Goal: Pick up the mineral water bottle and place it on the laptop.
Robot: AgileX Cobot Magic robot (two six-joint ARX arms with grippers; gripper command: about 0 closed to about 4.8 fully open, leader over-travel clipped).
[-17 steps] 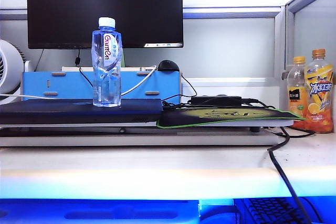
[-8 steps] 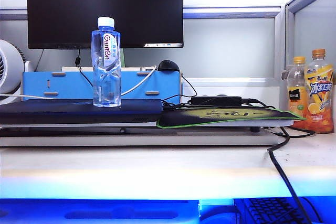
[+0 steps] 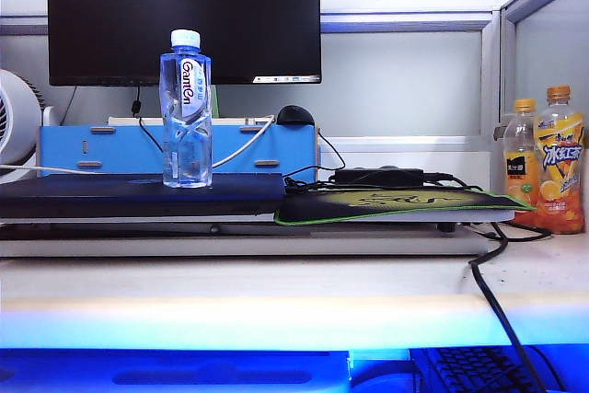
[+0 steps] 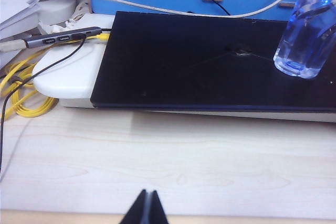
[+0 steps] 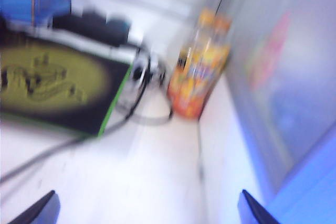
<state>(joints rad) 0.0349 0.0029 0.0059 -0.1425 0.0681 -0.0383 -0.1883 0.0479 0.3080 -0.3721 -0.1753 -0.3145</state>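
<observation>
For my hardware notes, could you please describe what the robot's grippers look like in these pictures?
Little shows. The left gripper appears as two slim black fingertips tapering to a point. The right gripper shows two dark, wedge-shaped fingertips, blurred. No arms, cables or markings are visible.

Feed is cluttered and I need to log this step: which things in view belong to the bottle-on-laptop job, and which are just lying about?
Job:
- mineral water bottle, upright on the laptop
- left tool, shut, over bare desk
- right tool, open, near the desk's right end

Lying about:
- two orange drink bottles
- mouse pad
- monitor
- blue organizer
- cables
</observation>
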